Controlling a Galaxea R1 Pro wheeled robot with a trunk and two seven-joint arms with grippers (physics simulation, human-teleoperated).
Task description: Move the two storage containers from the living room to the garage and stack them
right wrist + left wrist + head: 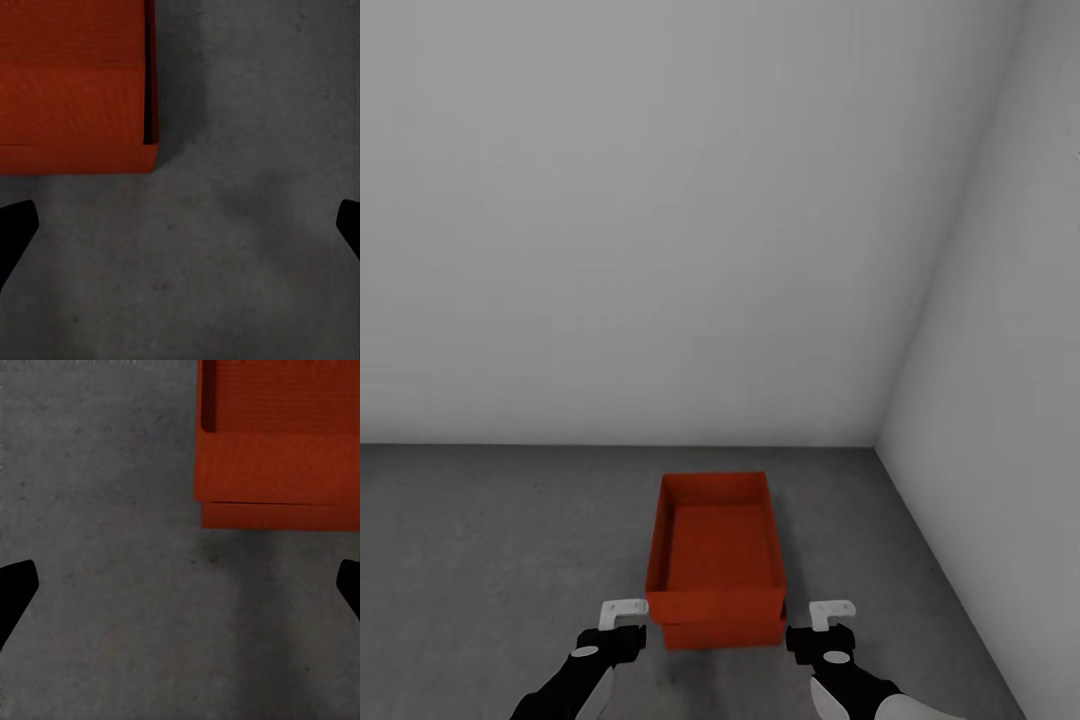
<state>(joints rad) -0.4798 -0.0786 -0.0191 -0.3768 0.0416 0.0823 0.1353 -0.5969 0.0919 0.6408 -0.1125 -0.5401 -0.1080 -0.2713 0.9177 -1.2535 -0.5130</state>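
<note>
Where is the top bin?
In the head view the top bin sits stacked on the bottom bin, on the grey floor near the room's right corner, just ahead of both open pincers.

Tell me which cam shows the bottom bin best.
Head view: the bottom bin peeks out as a strip under the top bin, on the concrete floor between both open claws. The left wrist view catches its near wall below the top bin; the right wrist view much the same.
</note>
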